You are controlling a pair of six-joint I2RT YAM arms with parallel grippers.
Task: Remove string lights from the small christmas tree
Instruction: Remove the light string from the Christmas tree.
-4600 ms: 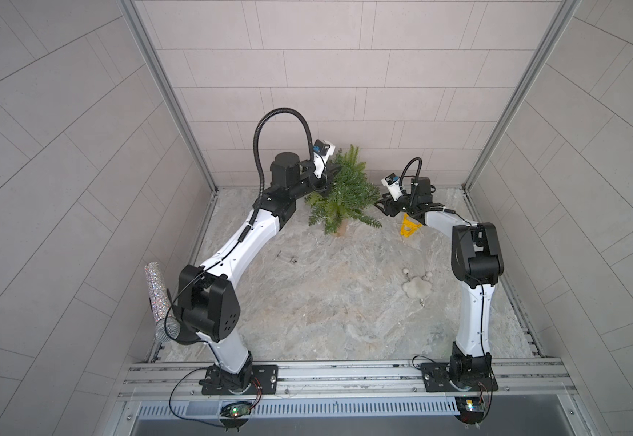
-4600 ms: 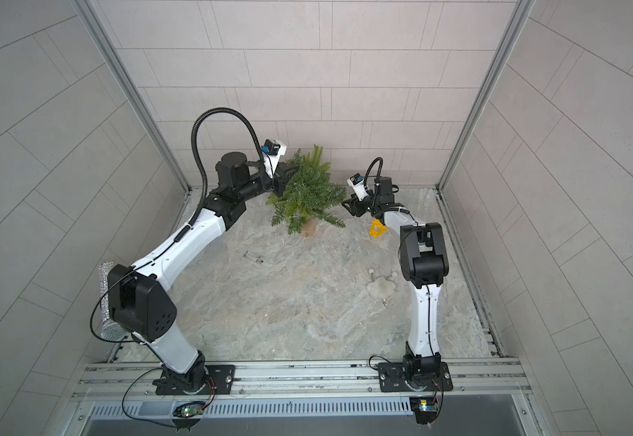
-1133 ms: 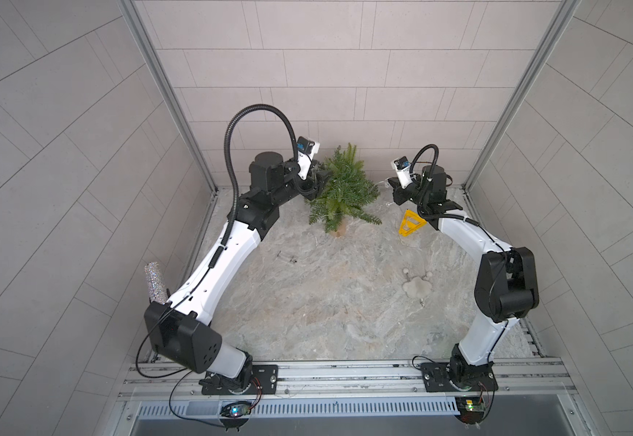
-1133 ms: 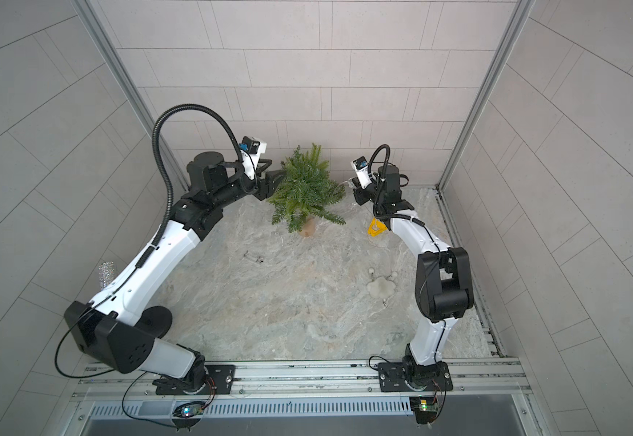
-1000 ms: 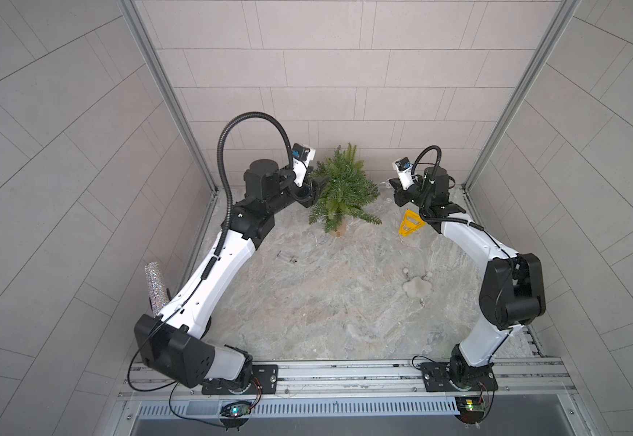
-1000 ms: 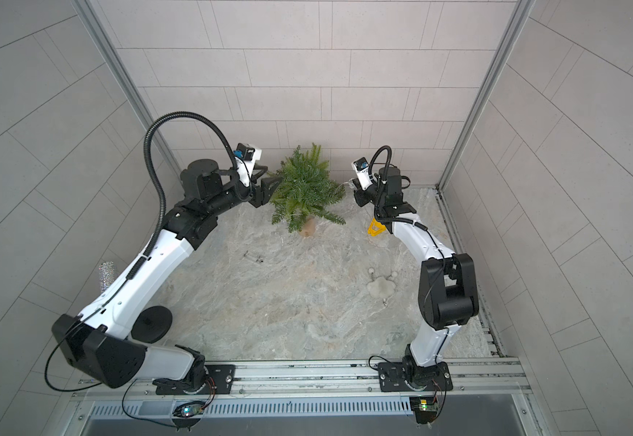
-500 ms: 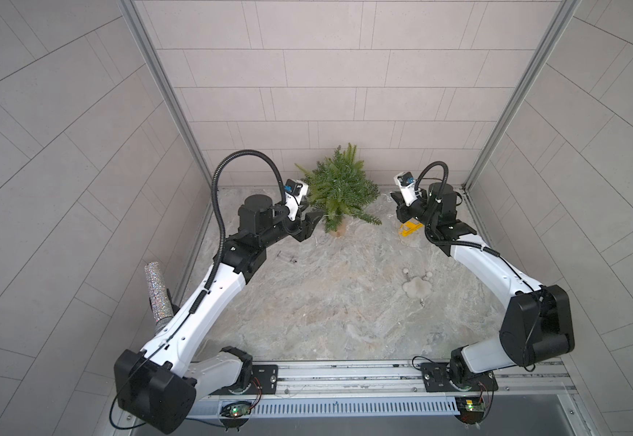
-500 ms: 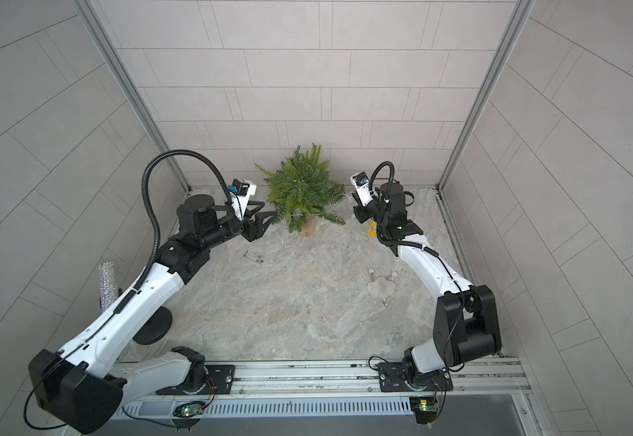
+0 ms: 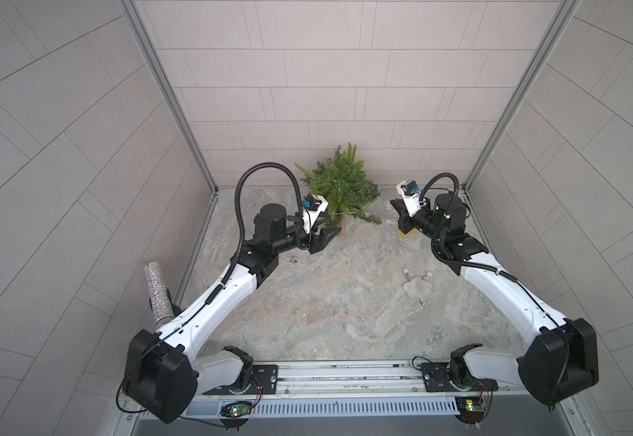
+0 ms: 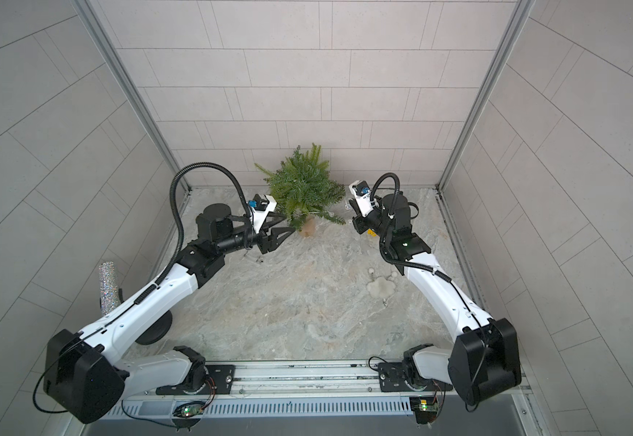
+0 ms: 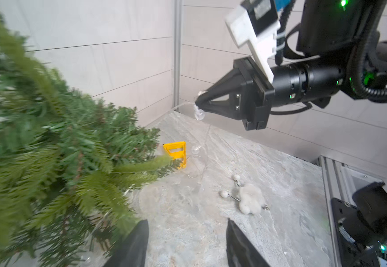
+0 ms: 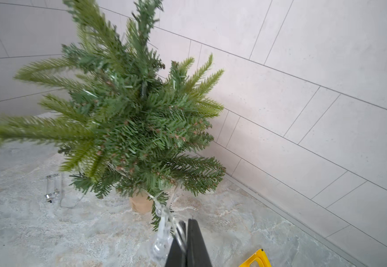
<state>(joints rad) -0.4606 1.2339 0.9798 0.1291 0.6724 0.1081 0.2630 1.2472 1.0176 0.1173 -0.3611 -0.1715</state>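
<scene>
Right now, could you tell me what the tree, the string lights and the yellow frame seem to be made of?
The tree: likely plastic, with stiff, matte green needles.
The string lights: thin shiny wire with clear, glossy bulbs, either plastic or glass.
The yellow frame: probably hard plastic, smooth and evenly coloured.

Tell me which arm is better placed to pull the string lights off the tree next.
Probably right. The right gripper is shut on the string lights, whose wire runs to low branches of the small christmas tree. The left gripper stands open and empty.
</scene>
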